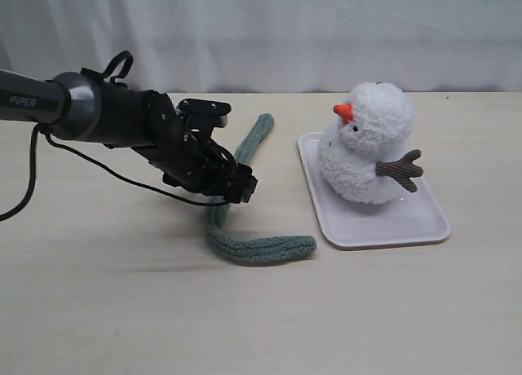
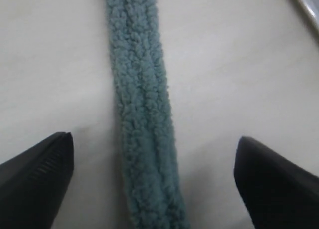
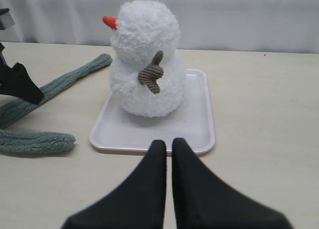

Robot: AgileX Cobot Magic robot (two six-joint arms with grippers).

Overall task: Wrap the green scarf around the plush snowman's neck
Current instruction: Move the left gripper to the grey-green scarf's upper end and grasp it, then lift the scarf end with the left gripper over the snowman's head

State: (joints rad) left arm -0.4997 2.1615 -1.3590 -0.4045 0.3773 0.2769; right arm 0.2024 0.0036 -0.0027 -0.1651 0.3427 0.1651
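Squarely between spread jaws of left gripper (image 2: 152,143): green scarf (image 2: 141,89)

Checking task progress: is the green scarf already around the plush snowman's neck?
No, the green scarf lies on the table beside the white tray, where the plush snowman stands bare-necked.

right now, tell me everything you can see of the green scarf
The green scarf is a long, narrow strip of dull grey-green fuzzy knit with rounded ends. It lies flat on the table, bent into a J beside the white tray but clear of it and of the plush snowman. The open left gripper straddles its middle stretch without gripping it.
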